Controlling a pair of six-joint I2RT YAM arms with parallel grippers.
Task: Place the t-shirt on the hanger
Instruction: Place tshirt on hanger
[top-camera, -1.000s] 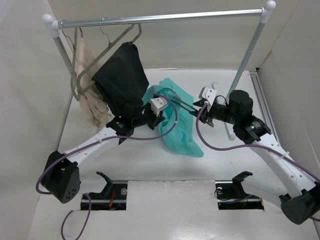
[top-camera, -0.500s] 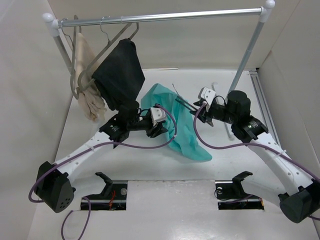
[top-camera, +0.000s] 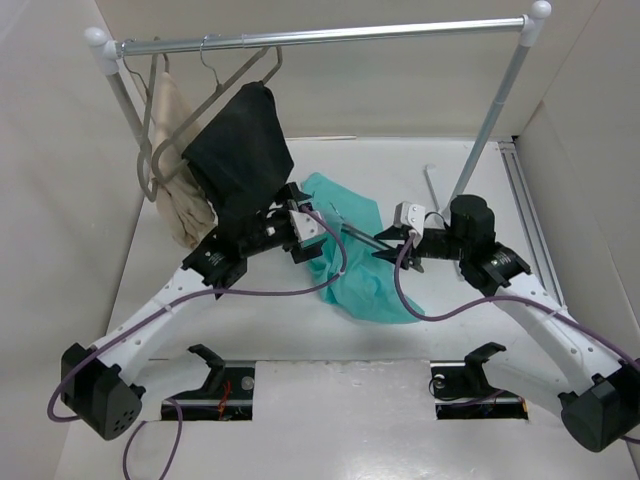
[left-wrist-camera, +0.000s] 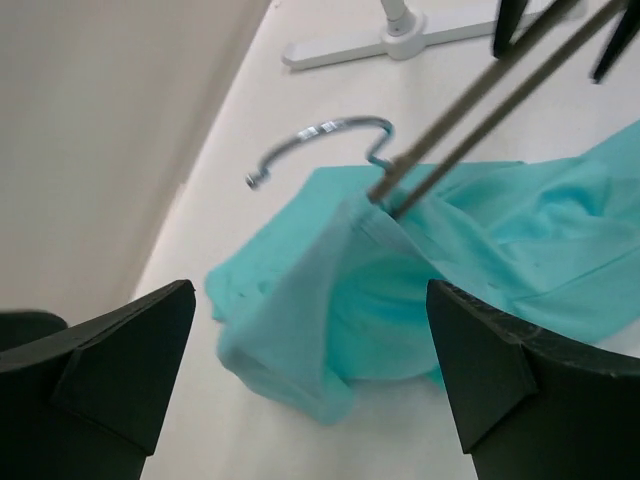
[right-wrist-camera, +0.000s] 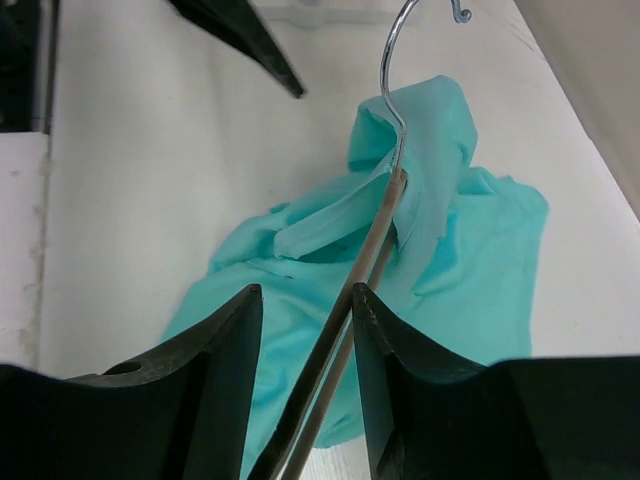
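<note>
Top view, near edge of tabletop (top-camera: 330, 340): both arm bases, arms reach inward toward the middle

Right pincer (top-camera: 383, 248): pinching the hanger (top-camera: 355, 234) on its thin grey bars. Right wrist view confirms, bars pass between the two black fingers (right-wrist-camera: 215, 350) and are gripped there. Hanger is tilted, hook end pointing away from the right pincer toward the left arm

Left pincer (top-camera: 318, 225): spread wide, holding nothing. Left wrist view: both fingers (left-wrist-camera: 120, 365) stand well apart with cloth showing between them, no contact seen

T-shirt (top-camera: 365, 285): teal, crumpled in a heap at about the middle of the tabletop, between the two pincers. Part of it is draped over the hook end of the hanger. Silver hook (right-wrist-camera: 395, 70) sticks out beyond the cloth, clear of it. Cannot tell whether the hanger's arms sit inside the shirt

Across back of tabletop: rack with metal rail (top-camera: 330, 35). Black garment (top-camera: 240, 155) and beige garment (top-camera: 180, 195) hang from it on their own hangers, the black one just behind the left pincer
</note>
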